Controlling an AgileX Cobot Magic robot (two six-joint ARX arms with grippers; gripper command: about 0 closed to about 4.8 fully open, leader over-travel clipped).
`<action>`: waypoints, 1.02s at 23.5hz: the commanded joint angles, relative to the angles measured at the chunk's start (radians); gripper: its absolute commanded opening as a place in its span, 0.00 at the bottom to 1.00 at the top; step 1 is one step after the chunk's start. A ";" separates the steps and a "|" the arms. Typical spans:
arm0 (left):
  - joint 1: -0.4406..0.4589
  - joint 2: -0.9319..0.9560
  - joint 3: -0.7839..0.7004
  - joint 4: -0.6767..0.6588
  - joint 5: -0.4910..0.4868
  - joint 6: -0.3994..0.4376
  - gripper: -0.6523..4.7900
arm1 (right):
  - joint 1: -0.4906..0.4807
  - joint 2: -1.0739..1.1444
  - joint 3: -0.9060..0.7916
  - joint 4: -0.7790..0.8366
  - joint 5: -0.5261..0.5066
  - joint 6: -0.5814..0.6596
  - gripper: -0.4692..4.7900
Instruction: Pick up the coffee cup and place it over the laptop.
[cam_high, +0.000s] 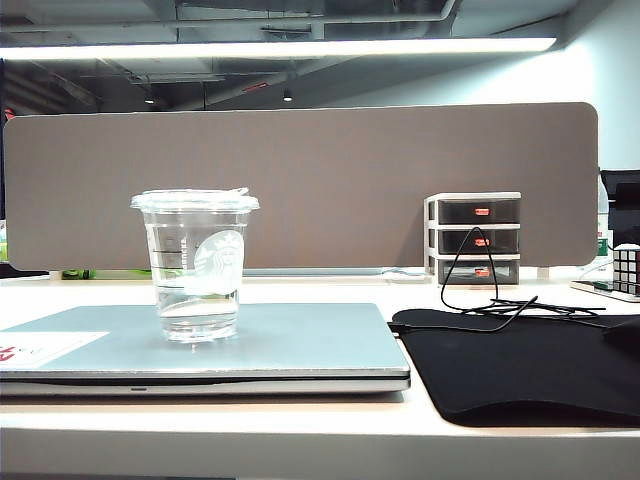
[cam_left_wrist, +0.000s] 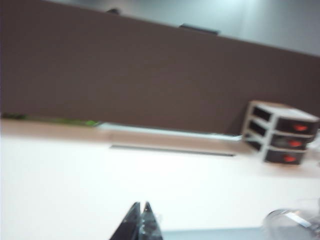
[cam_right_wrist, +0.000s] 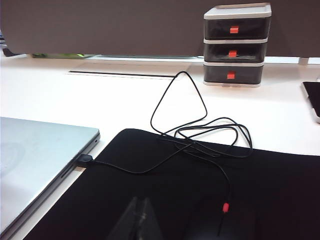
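Left gripper (cam_left_wrist: 142, 222): we see its jaws pressed together, empty, raised over the white table (cam_left_wrist: 100, 180), blurred. Right gripper (cam_right_wrist: 140, 220): jaws also closed, empty, hanging above the black mat (cam_right_wrist: 200, 200). Cup (cam_high: 196, 265) stands upright on the closed laptop (cam_high: 290, 345), lid on, a little water inside. A black cable (cam_right_wrist: 200, 135) plugs into the laptop's side and loops across the mat. Drawer unit (cam_high: 474, 238) sits at the back by the divider (cam_high: 300, 180).

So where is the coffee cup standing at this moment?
In the exterior view, the coffee cup stands upright on the closed laptop, left of centre, with the black mat off to its right.
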 joint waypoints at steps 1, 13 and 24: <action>-0.001 -0.149 0.006 -0.213 -0.055 0.043 0.11 | 0.002 -0.002 -0.003 0.009 -0.035 -0.008 0.08; -0.073 -0.561 0.064 -0.797 -0.240 0.119 0.11 | 0.001 0.000 -0.003 0.016 0.055 -0.108 0.08; -0.189 -0.561 0.064 -0.776 -0.313 0.171 0.11 | 0.000 0.000 -0.005 0.068 0.082 -0.136 0.08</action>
